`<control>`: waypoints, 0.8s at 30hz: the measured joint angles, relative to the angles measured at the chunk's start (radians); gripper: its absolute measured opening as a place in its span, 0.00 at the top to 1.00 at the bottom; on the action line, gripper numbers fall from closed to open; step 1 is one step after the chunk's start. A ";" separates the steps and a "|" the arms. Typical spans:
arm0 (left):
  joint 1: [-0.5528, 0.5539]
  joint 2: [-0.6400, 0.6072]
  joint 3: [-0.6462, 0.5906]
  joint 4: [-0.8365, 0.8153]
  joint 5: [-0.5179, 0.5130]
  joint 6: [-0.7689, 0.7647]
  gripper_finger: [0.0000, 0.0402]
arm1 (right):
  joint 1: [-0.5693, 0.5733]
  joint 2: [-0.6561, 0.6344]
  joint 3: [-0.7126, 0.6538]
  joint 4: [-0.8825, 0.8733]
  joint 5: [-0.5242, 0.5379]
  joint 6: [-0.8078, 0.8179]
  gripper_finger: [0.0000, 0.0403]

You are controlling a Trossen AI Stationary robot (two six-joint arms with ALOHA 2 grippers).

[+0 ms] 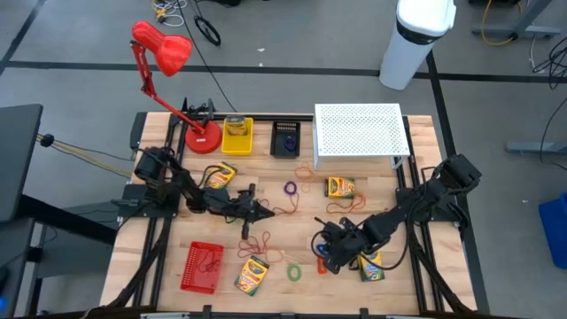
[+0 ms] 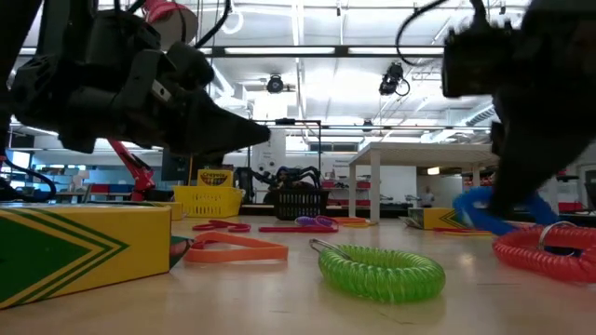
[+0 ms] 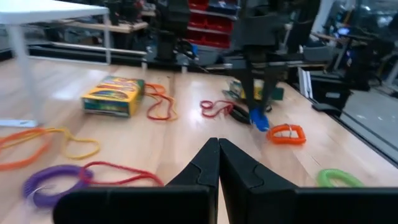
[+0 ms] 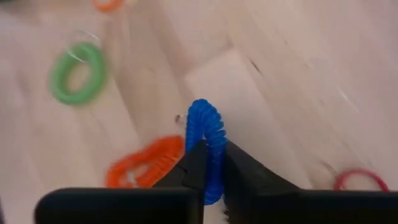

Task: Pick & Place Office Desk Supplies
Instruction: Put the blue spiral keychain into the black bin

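Blue coil loop (image 4: pixel 208 146) stood upright, pinched in right gripper (image 4: pixel 211 180) just beside orange coil (image 4: pixel 146 163); high view partly hid it. Left gripper (image 3: pixel 217 163) hovered clenched, empty, near purple coil (image 3: pixel 53 185).

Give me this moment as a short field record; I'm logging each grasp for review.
right hand: near the table's front right, shut on the blue coil loop
left hand: over mid-table, shut, empty
beside the grasp: orange coil loop on the wood; green coil loop farther off
crayon boxes: one near the front edge, one by the white riser
bins: red tray at front left, yellow bin at the back
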 joint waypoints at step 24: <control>0.000 -0.093 -0.147 0.076 -0.084 0.012 0.97 | -0.212 -0.002 0.203 0.007 0.313 -0.423 0.95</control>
